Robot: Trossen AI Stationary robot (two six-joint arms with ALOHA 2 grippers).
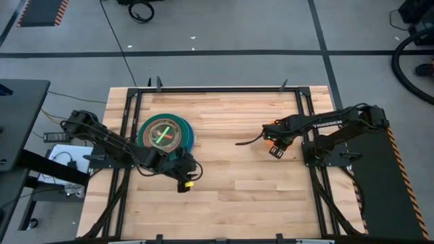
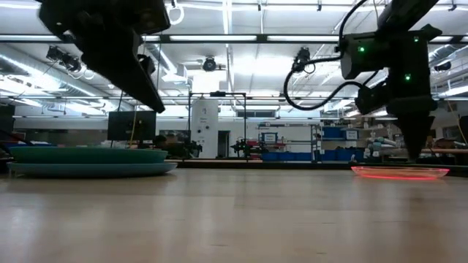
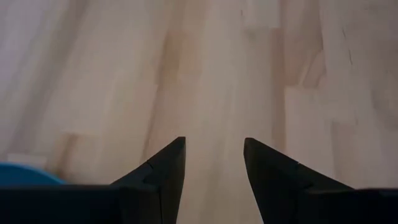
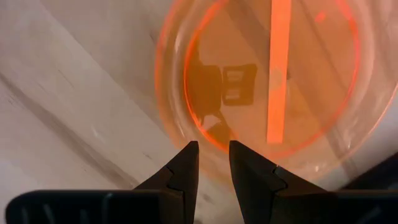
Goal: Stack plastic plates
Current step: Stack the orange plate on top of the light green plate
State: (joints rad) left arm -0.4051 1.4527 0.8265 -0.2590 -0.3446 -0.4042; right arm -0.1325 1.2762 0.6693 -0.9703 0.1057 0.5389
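A stack of plates point(image 1: 165, 133) lies on the table's left half, a large blue one at the bottom, teal and brown ones above it, and small pink and lime ones on top. It also shows in the low view point(image 2: 88, 161). A small translucent orange plate point(image 4: 267, 81) lies flat on the table's right half point(image 2: 400, 173). My right gripper point(image 4: 213, 149) hovers just above it, pointing down. Its fingers are a narrow gap apart, both above the plate near its rim. My left gripper point(image 3: 214, 146) is open and empty over bare wood, just off the stack's near right side point(image 1: 186, 177).
A black metal frame point(image 1: 217, 89) runs around the wooden table. Bare wood lies between the stack and the orange plate and along the near half point(image 1: 230, 203). A corner of the blue plate point(image 3: 25, 174) shows beside my left fingers.
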